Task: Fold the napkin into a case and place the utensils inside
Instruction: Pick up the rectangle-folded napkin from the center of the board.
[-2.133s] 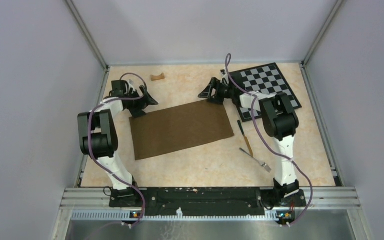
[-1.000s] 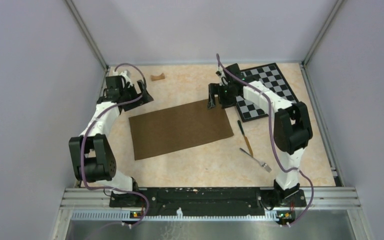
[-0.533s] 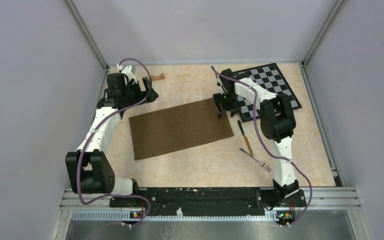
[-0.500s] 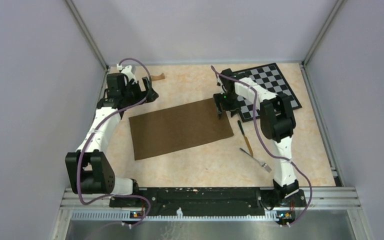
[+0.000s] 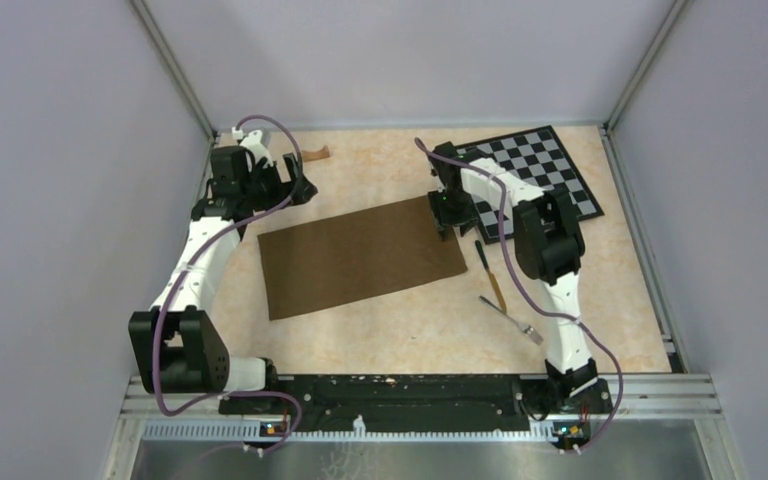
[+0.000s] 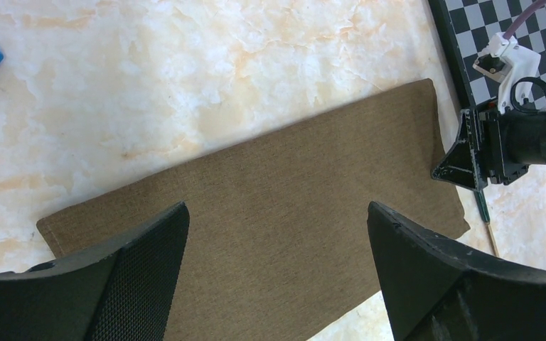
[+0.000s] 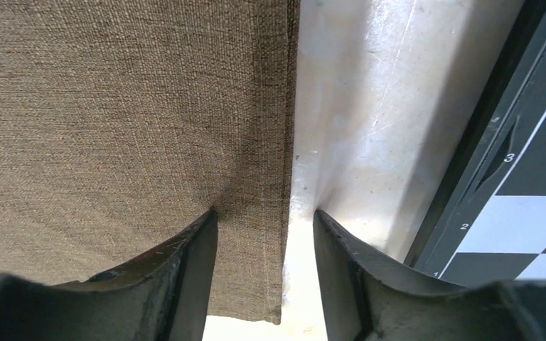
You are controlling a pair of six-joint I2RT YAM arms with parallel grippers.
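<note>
Straddling the napkin (image 7: 114, 106) edge, right tool (image 7: 264, 222) (jaws apart).

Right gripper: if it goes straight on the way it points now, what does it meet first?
The napkin, at its right edge. The right gripper points down at it, one jaw over the cloth, the other over bare table beside the checkerboard. It looks nearly touching, though depth is unclear.

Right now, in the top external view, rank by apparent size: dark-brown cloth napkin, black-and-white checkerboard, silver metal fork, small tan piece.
1. dark-brown napkin
2. checkerboard, partly hidden
3. silver fork
4. tan piece
</note>
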